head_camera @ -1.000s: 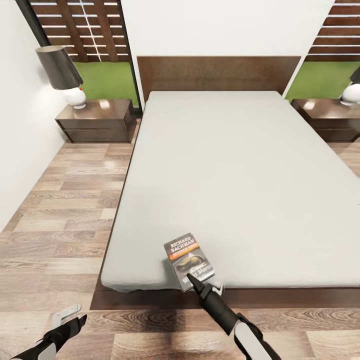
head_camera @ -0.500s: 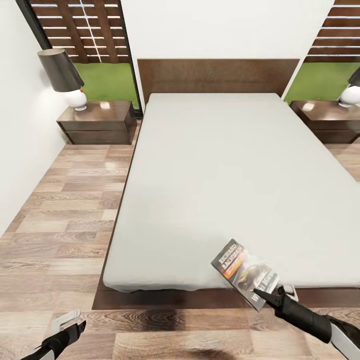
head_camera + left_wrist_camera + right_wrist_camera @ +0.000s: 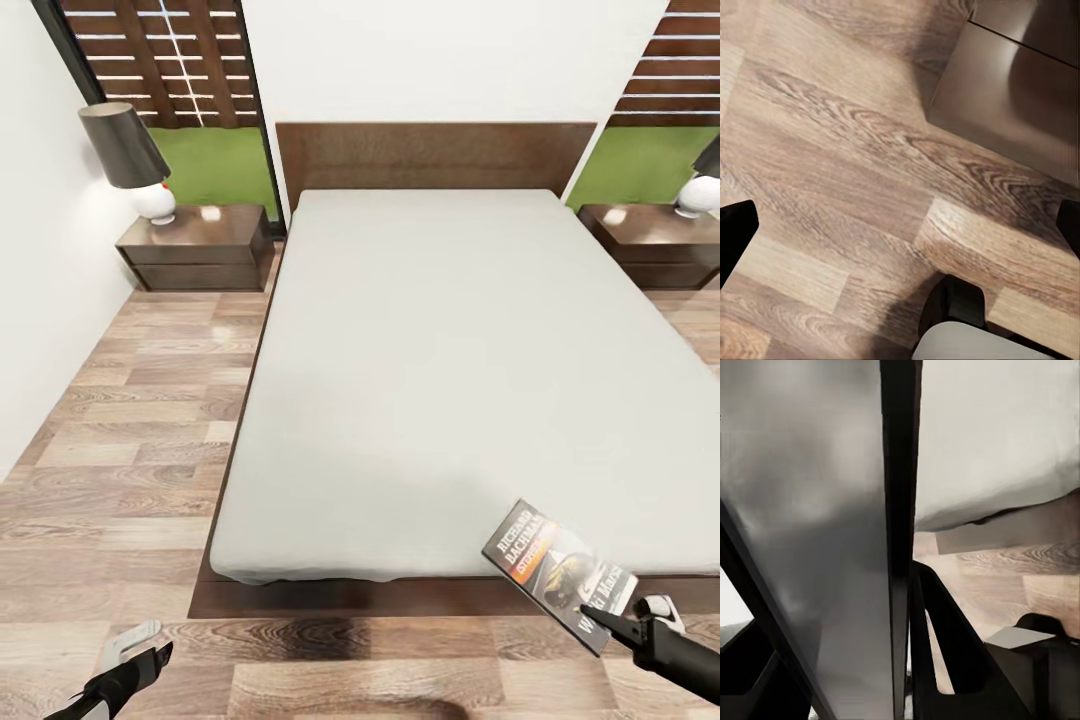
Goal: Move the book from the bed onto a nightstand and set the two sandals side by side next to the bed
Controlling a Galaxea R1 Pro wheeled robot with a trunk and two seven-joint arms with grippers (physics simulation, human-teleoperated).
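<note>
The book (image 3: pixel 558 572), a dark paperback with white lettering and an orange band, hangs tilted in the air just off the bed's foot edge at the lower right. My right gripper (image 3: pixel 605 618) is shut on its lower corner; the right wrist view looks along the book (image 3: pixel 832 532) edge-on between the fingers (image 3: pixel 945 637). The bed (image 3: pixel 430 350) has a bare pale mattress. A dark nightstand (image 3: pixel 195 245) stands at its left, another nightstand (image 3: pixel 650 240) at its right. My left gripper (image 3: pixel 138 648) hangs open low over the floor, fingertips (image 3: pixel 735 232) wide apart. The sandals are out of view.
Each nightstand carries a lamp, a black-shaded lamp (image 3: pixel 135 160) at the left and a lamp (image 3: pixel 700 185) at the right. Wood-plank floor (image 3: pixel 120 430) runs along the bed's left side. The brown bed frame (image 3: pixel 1012 97) corner lies beyond my left gripper.
My right gripper has carried the book rightward off the mattress, past the bed's foot edge. The left gripper has stayed put. The view has shifted slightly.
</note>
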